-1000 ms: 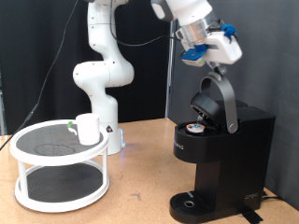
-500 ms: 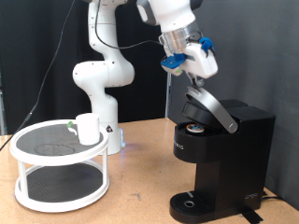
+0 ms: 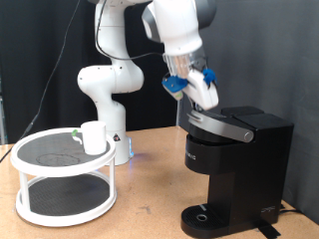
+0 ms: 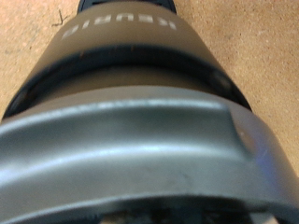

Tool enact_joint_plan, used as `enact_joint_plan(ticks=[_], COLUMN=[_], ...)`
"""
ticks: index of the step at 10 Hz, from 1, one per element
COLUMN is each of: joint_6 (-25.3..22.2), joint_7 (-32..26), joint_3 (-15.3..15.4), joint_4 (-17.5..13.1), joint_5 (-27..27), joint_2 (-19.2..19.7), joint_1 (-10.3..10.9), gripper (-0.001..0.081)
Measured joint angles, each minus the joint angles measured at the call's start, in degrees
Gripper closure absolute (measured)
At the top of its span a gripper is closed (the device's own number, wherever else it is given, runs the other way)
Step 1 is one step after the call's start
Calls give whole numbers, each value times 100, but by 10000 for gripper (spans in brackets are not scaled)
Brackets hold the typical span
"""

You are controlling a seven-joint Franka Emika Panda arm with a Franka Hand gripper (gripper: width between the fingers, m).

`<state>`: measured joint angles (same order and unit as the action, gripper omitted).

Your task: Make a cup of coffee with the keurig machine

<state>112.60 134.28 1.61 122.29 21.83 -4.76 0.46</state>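
Note:
The keurig machine (image 3: 242, 164) stands at the exterior view's right, black and boxy, with its round drip tray (image 3: 203, 216) empty. Its lid (image 3: 225, 124) is lowered almost flat. My gripper (image 3: 202, 92) is right above the lid's front end and touches or nearly touches it. The wrist view is filled by the lid's grey handle (image 4: 140, 149) and the black brewer head (image 4: 126, 42) below it; no fingers show there. The white cup (image 3: 94, 136) stands on the top tier of a round rack at the exterior view's left, far from the gripper.
The white two-tier wire rack (image 3: 62, 177) stands on the wooden table at the exterior view's left. The robot's white base (image 3: 108, 90) rises behind it. A black curtain hangs behind the machine.
The gripper has swung down and towards the exterior view's left, bringing the lid from upright to nearly shut. The pod in the open brewer head is now covered.

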Motion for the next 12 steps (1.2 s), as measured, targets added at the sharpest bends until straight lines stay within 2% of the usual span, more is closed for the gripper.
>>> enact_joint_plan(ticks=[2, 7, 12], joint_6=[396, 540, 709], joint_7=[-69, -216, -1001], joint_3=[0, 0, -8], joint_4=[202, 229, 440], joint_5=[-10, 18, 650], joint_2=[107, 106, -15], joint_1=[0, -1, 0], gripper=[806, 806, 806])
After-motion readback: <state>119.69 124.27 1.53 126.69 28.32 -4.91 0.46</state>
